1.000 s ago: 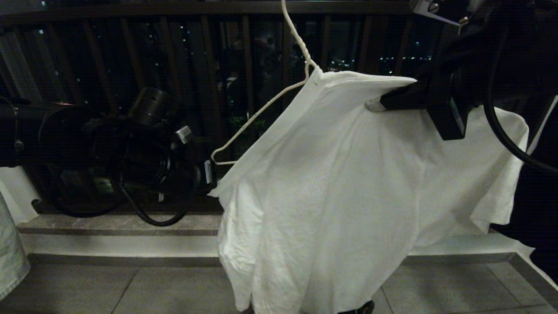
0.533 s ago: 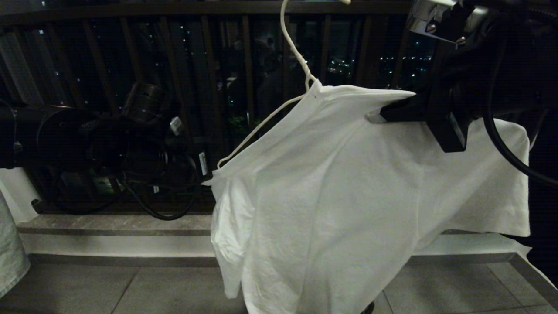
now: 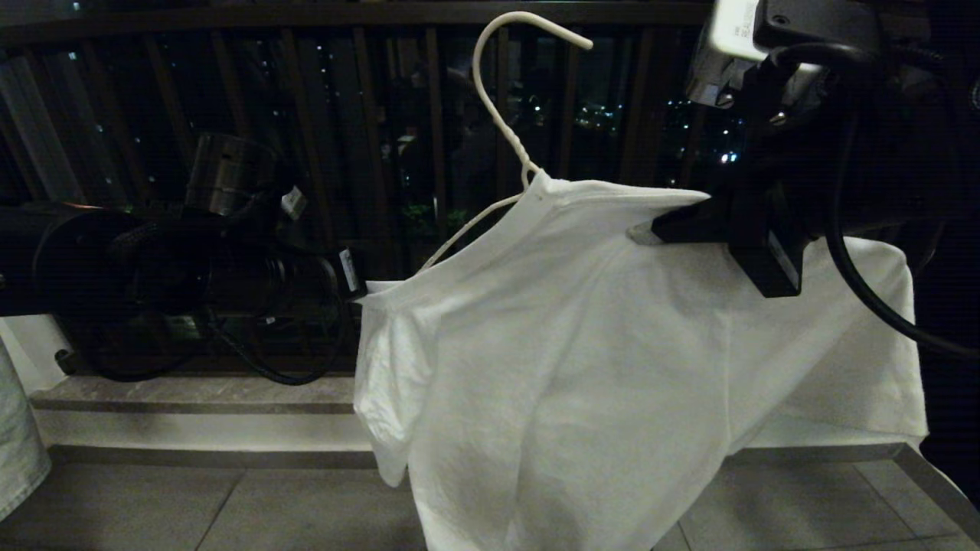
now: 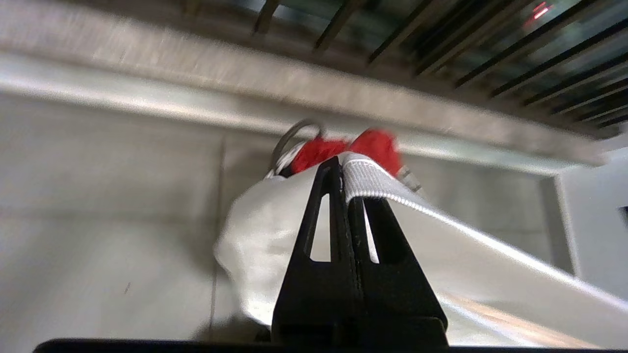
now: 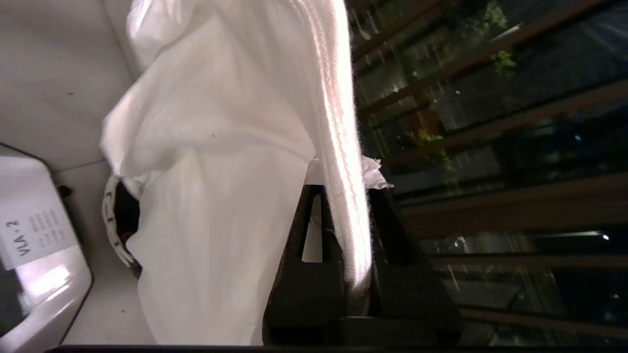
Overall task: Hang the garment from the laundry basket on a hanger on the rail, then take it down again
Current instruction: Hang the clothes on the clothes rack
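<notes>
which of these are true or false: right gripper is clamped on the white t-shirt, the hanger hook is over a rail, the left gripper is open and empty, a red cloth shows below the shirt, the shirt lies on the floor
1. The right gripper is clamped on the white T-shirt. True: its fingers pinch a fold near the collar.
2. The hanger has its hook over a rail. False: the hook hangs free in front of the dark balcony bars, with no rail in view.
3. The left gripper is open and empty. False: its fingers are shut on a ribbed edge of the T-shirt.
4. A red cloth shows beyond the left gripper's fingertips. True.
5. The T-shirt lies on the floor. False: it is held up in the air, draped on the hanger.
</notes>
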